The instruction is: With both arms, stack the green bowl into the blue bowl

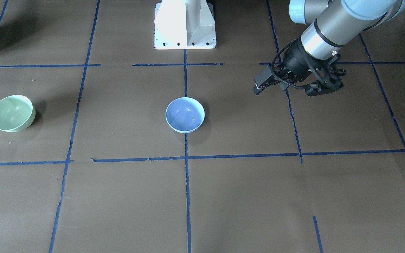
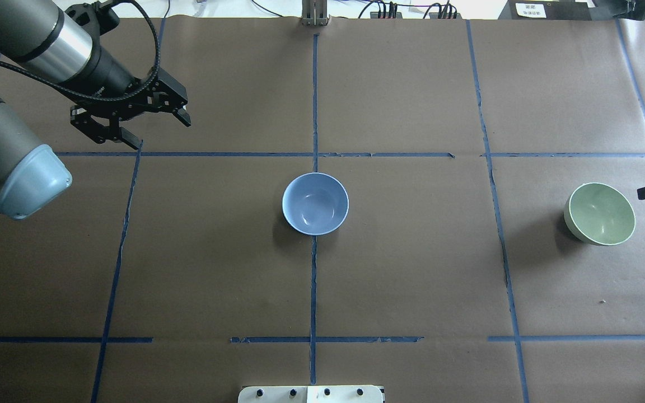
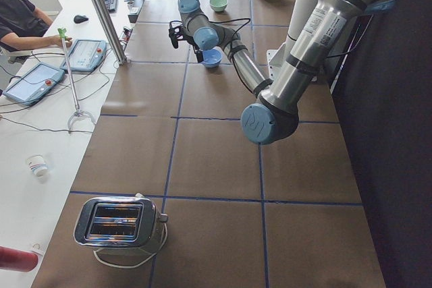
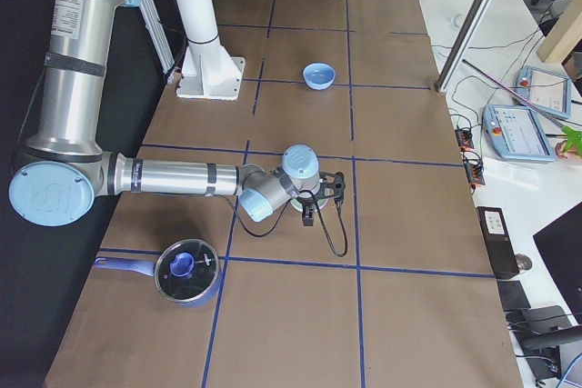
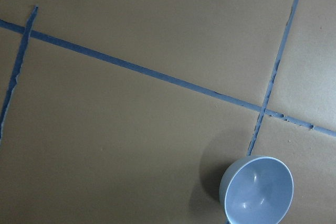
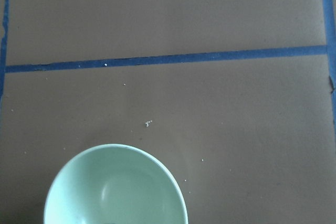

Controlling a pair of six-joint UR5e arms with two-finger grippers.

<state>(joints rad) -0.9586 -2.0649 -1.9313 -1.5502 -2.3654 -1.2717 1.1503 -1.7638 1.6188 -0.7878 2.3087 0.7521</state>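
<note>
The blue bowl (image 2: 315, 203) stands upright at the table's middle; it also shows in the front view (image 1: 185, 115) and the left wrist view (image 5: 257, 190). The green bowl (image 2: 599, 214) stands upright at the far right, also in the front view (image 1: 12, 113) and the right wrist view (image 6: 115, 187). My left gripper (image 2: 157, 130) hovers open and empty, far left of and beyond the blue bowl. My right gripper (image 4: 309, 209) hangs over the green bowl; only a black part shows at the overhead view's right edge, but the gripper is open.
The white pedestal base (image 1: 185, 24) stands at the robot's side. A toaster (image 3: 121, 224) sits at the table's left end, a lidded blue pot (image 4: 186, 270) at its right end. Blue tape lines cross the brown table top (image 2: 412, 268).
</note>
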